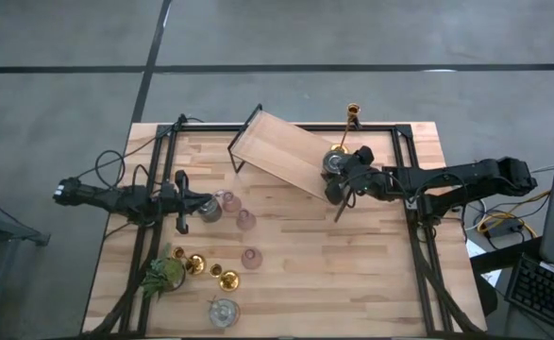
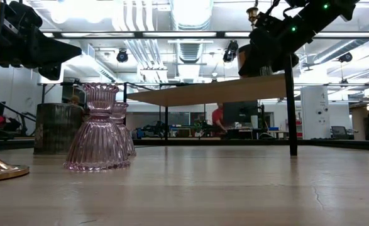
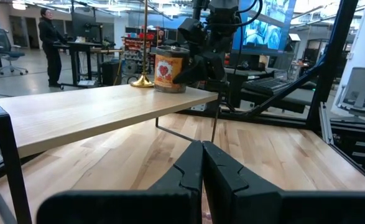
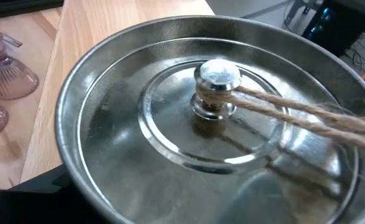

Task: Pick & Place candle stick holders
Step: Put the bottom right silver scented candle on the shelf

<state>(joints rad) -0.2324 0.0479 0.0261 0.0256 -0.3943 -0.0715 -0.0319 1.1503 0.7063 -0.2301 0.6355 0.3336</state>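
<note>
On the shelf I see two holders placed; my right hand is spread around the silvery one. Seven wait lower left; left hand pressed together

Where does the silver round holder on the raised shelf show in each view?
High view: the silver round holder sits at the right end of the raised wooden shelf.
Low view: it cannot be made out; only the shelf's edge shows.
Left wrist view: upper centre, red-labelled, on the shelf's far corner.
Right wrist view: its lid fills the picture.
Shared landmark: the shelf.
</note>
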